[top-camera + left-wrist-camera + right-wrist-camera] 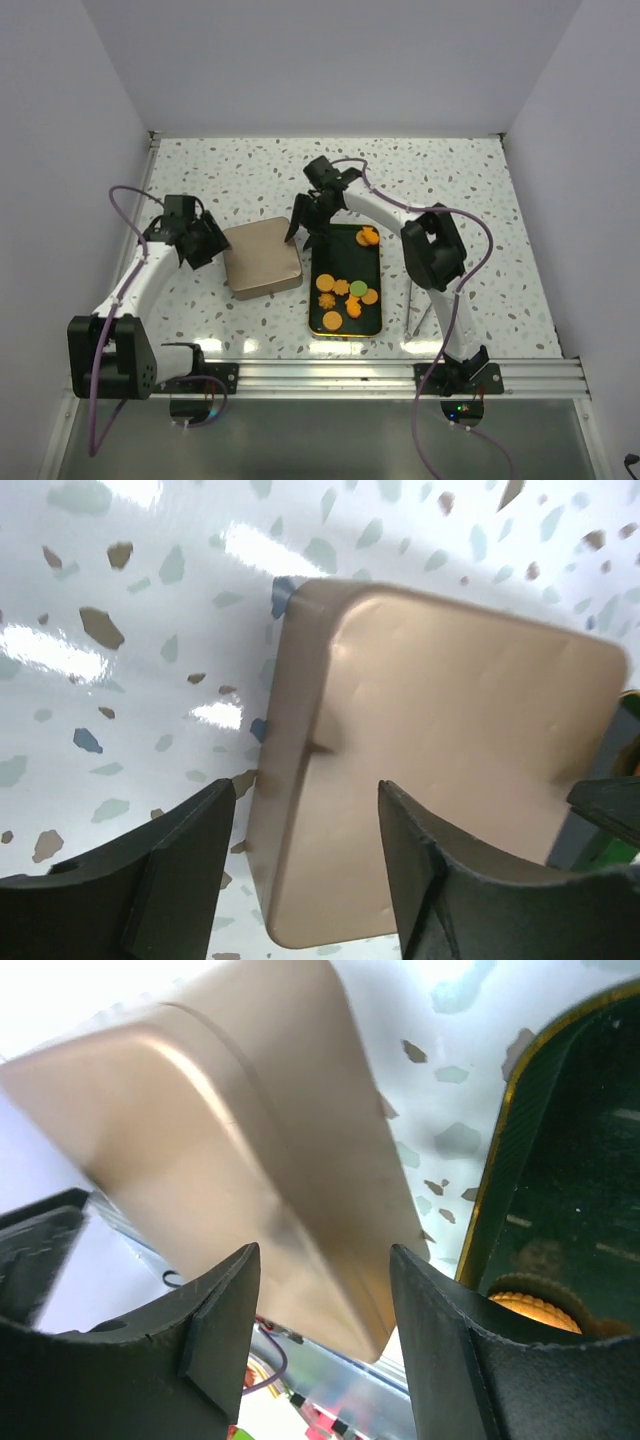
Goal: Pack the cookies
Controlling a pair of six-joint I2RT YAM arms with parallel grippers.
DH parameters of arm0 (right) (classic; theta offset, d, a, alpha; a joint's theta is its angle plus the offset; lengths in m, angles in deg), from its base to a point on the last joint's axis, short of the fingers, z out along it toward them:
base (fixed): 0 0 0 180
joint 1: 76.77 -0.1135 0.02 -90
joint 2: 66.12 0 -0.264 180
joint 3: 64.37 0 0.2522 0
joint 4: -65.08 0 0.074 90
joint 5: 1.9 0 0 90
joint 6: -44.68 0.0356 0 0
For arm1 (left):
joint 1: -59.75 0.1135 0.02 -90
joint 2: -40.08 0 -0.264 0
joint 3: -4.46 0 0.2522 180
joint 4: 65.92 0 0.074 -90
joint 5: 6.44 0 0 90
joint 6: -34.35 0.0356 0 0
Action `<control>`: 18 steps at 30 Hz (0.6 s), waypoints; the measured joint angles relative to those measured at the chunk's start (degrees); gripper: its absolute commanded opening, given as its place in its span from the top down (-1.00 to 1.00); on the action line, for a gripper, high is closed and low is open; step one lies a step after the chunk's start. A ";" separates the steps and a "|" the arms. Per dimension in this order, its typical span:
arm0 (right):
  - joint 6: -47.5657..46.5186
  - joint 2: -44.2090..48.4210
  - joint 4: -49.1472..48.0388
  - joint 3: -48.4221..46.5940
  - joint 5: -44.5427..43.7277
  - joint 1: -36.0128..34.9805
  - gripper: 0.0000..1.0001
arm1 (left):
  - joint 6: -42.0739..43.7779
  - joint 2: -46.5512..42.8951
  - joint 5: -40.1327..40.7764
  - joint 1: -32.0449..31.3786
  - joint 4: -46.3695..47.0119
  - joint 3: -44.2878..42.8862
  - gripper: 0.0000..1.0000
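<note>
Gold-tan rect. metal tin (262,258) lies flat on speckled tabletop (480,200), just left of black gold-rimmed tray (340,255). Cookies (345,295), mostly orange w/ one green, lie in tray. L gripper (305,795): fingers apart over tin's left edge, nothing grasped. R gripper (322,1255): fingers apart near tin's tray-side edge, empty.

No text or number is legible on the cookies (341,288), tray (345,255) or lid (262,258)
</note>
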 measured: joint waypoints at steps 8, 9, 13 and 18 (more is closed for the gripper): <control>-5.07 1.84 5.05 -9.38 -0.63 1.01 -0.20 | 2.82 -0.72 3.08 0.00 -3.58 -11.89 -0.84; -6.10 3.04 5.16 -9.57 -0.85 1.05 -0.21 | 3.06 -0.94 3.41 0.00 -3.80 -12.81 -0.91; -10.75 10.47 5.62 -9.05 -2.19 1.03 -0.26 | 5.07 -2.56 5.35 0.00 -4.52 -16.28 -0.96; -16.90 25.31 3.96 -1.86 -4.39 1.03 -0.34 | 6.43 -6.95 10.10 0.00 -4.13 -16.90 -0.97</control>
